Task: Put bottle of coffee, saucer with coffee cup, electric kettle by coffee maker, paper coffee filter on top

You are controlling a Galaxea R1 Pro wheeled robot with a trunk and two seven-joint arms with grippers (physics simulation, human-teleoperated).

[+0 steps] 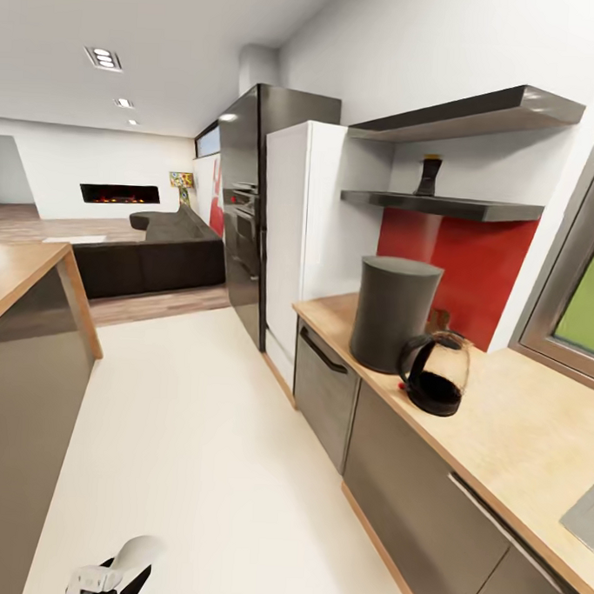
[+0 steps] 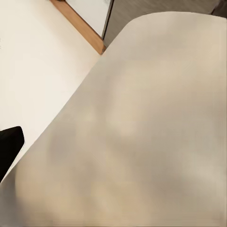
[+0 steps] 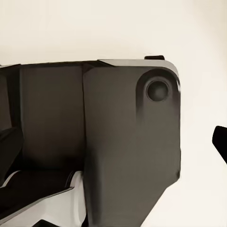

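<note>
A dark grey cylindrical coffee maker [image 1: 392, 315] stands on the wooden countertop [image 1: 516, 430] at the right. A glass electric kettle [image 1: 437, 374] with a black base sits right beside it, nearer to me. On the lower wall shelf [image 1: 441, 204] above stands a dark bottle of coffee [image 1: 430, 175]. My left gripper [image 2: 113, 151] shows one black fingertip [image 2: 9, 146] at the frame's edge, in front of a pale rounded part of my own body. My right gripper [image 3: 113, 142] is open and holds nothing, hanging over my dark base above the floor.
A white fridge [image 1: 304, 236] and a dark oven tower [image 1: 249, 207] stand past the counter. A wooden-topped island [image 1: 26, 318] is at the left, with pale floor [image 1: 193, 448] between. Part of my left arm [image 1: 113, 573] shows low down. A sink corner [image 1: 586, 521] is at the right.
</note>
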